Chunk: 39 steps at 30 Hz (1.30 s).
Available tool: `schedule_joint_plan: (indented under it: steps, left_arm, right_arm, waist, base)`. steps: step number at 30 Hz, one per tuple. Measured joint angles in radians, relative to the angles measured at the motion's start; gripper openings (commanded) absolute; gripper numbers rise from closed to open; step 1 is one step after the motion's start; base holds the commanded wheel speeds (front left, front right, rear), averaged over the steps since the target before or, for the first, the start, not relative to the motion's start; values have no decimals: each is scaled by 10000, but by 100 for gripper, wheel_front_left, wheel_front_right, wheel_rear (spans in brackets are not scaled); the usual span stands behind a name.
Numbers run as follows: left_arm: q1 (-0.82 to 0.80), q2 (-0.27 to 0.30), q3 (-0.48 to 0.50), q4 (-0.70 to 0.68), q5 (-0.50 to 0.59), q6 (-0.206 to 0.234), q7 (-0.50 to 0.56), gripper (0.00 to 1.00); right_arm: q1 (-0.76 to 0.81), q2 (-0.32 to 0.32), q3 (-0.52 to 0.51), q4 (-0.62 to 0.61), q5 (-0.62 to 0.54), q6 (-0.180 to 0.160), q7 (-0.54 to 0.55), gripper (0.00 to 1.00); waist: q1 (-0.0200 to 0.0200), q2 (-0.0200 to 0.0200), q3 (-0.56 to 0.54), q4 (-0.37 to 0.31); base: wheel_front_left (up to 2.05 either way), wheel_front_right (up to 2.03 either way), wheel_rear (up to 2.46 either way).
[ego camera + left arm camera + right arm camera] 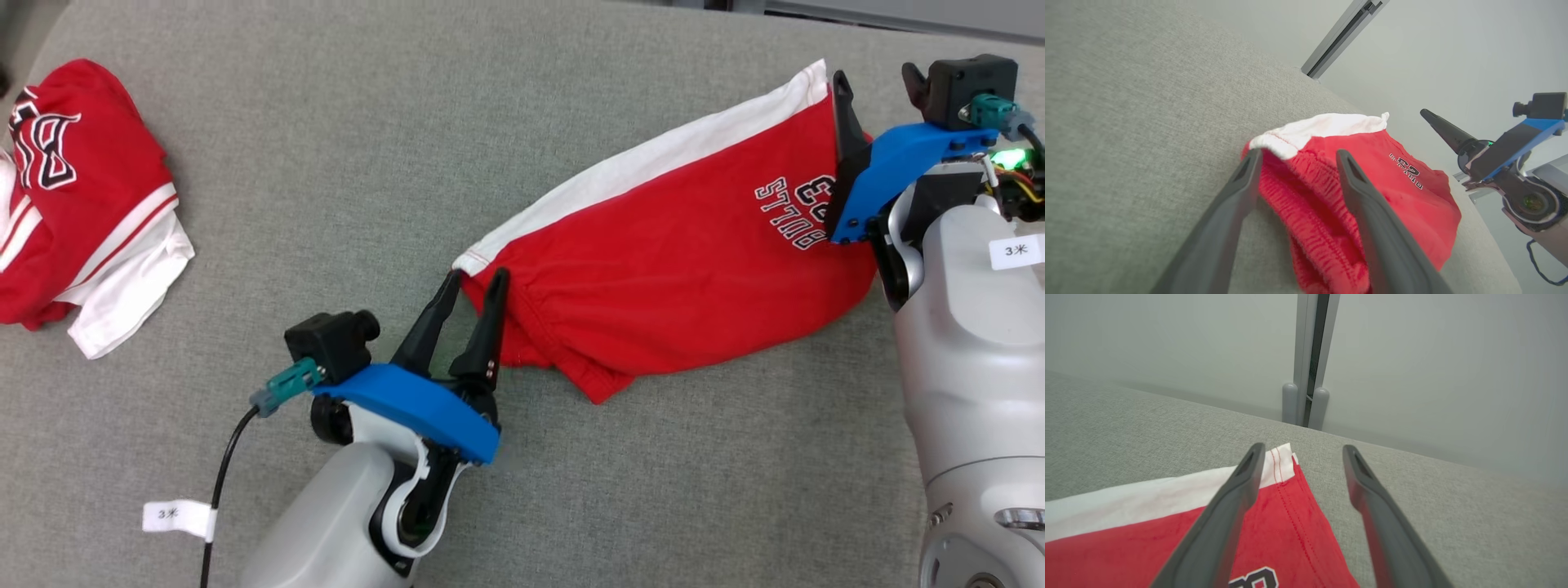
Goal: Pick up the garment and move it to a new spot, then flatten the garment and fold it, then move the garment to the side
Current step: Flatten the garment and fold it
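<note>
The garment, red shorts with a white side stripe and black-and-white lettering, is laid out on the grey cushion, right of centre in the head view. It is stretched slantwise, with the gathered waistband at the lower left and the stitched hem at the upper right. The lower edge is bunched, not flat.

The left gripper is seen at the waistband end, with its fingers spread wide. The waistband corner lies between them and nothing is pinched. The right gripper is seen at the hem end, also spread wide and holding nothing. One finger sits over the hem corner and the other over bare cushion.

A second garment, red and white, is crumpled at the far left of the cushion, well apart. A black cable with a white tag hangs by the left arm. A pale wall with a grey rail is seen behind the cushion.
</note>
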Motion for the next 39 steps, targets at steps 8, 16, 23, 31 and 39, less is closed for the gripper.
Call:
schedule_joint_plan:
  steps: [8,16,23,31,39]
  left_arm:
    - [972,976,144,-886,489,504,-326,100]
    - [1678,1785,986,-1567,750,1137,-621,100]
    - [2139,1885,1436,-1856,773,1310,-706,100]
    - [2326,1870,1494,-1910,1043,1358,-721,100]
    - [2326,1931,1593,-1835,1287,1507,-736,100]
  right_arm:
    - [130,-405,-188,775,23,0,-155,100]
    - [508,-1055,-198,1802,136,0,895,100]
    - [504,-1304,-88,2569,646,0,1613,100]
    - [508,-1009,100,3020,1634,0,1927,0]
    - [516,-897,458,2989,2372,0,1047,0]
  waist:
    - [-2,0,-747,-50]
    - [-3,0,-1107,81]
    - [-3,0,-1006,243]
    - [-3,0,-1081,208]
    - [-2,0,-1174,-118]
  base:
    - [0,0,0]
    - [0,0,0]
    - [0,0,0]
    - [0,0,0]
    - [0,0,0]
